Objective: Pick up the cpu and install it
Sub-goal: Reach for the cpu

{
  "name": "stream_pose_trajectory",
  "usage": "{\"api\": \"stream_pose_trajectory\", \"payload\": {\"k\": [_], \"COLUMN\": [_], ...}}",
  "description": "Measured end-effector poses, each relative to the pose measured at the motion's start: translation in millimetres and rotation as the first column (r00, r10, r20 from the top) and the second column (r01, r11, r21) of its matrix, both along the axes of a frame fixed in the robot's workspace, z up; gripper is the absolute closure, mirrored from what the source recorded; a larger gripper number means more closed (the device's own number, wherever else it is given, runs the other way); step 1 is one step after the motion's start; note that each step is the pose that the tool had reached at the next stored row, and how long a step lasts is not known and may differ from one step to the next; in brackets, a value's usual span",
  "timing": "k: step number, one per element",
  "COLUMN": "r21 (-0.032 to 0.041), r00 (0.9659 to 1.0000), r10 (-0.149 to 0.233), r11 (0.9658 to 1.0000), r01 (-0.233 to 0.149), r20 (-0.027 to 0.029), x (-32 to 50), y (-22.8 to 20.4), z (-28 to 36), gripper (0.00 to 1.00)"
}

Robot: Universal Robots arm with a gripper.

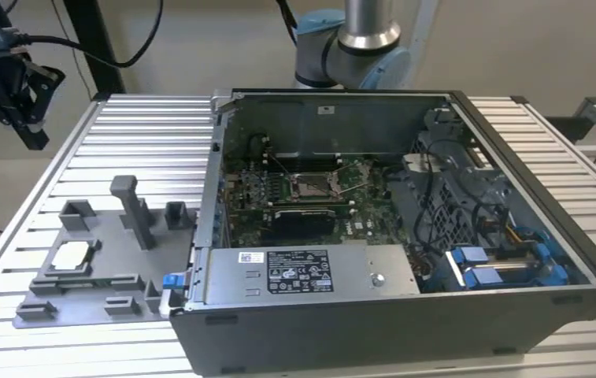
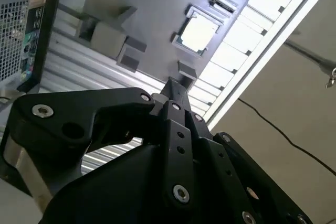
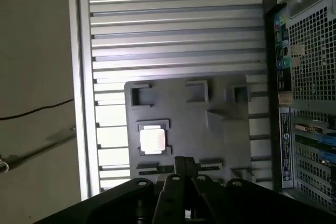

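Note:
The cpu (image 1: 72, 256) is a small square chip with a pale silver top. It lies flat in a recess of the grey fixture plate (image 1: 130, 260), on the exterior view's left. Both wrist views also show the cpu (image 2: 198, 33) (image 3: 153, 140) in its recess. My black gripper (image 1: 33, 134) hangs high at the far left of the exterior view, well above and behind the fixture. Its fingers (image 2: 173, 90) meet at one tip with nothing between them. The socket frame (image 1: 312, 187) sits on the motherboard inside the open case.
The open computer case (image 1: 403, 315) stands on the ribbed aluminium table (image 1: 140, 134), with a power supply and blue cables inside. Grey upright posts (image 1: 135, 209) rise from the fixture plate. The table edge (image 3: 81, 103) drops to the floor, where a cable lies.

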State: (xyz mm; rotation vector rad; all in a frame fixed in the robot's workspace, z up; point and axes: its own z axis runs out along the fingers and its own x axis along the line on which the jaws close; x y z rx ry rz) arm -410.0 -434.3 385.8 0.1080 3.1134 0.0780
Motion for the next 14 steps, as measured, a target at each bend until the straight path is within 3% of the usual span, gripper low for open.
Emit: {"api": "stream_pose_trajectory", "payload": {"k": [3, 5, 9, 14], "r21": [0.0, -0.0001, -0.0001, -0.0004], "r00": [1.0, 1.0, 0.9978, 0.9918], "r10": [0.0, 0.008, 0.066, 0.128], "r11": [1.0, 1.0, 0.9978, 0.9918], "r01": [0.0, -0.008, -0.066, -0.128], "r20": [0.0, 0.0, 0.0002, -0.0002], "x": [-11.0, -13.4, -13.8, -15.4], "y": [6.7, 9.5, 10.3, 11.1], "z": [-0.8, -1.0, -1.8, -2.4], "gripper": [1.0, 1.0, 1.0, 1.0]}}
